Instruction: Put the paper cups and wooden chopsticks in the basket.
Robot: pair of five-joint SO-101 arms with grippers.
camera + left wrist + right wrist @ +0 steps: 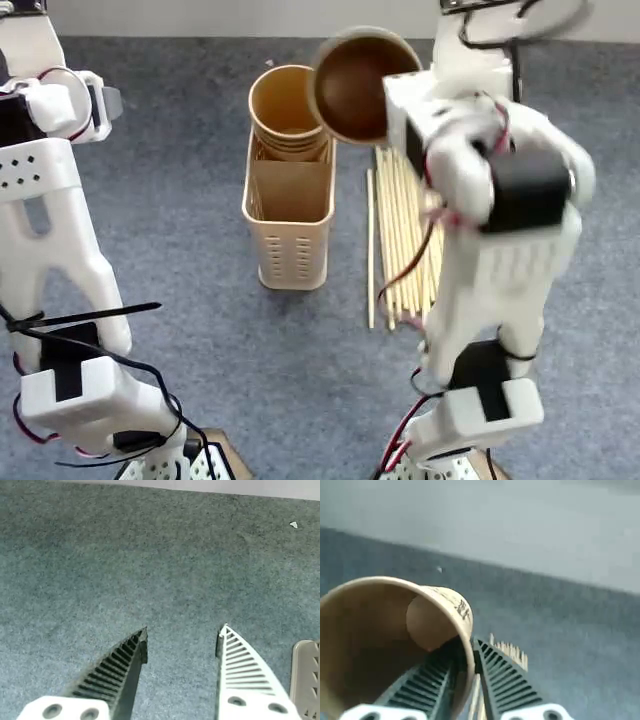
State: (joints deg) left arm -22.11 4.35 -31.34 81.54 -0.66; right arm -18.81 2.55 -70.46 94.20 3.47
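Right pincer (467, 642) pinches paper cup (370, 640) rim; overhead, chopsticks (400, 230) beside basket (290, 250)

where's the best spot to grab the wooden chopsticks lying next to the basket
Probably mid-length, coming straight down from above. The wooden chopsticks lie flat on the table, side by side in a row beside the basket, so the jaws should close across their width. Thin and low, they offer no side to pinch from.
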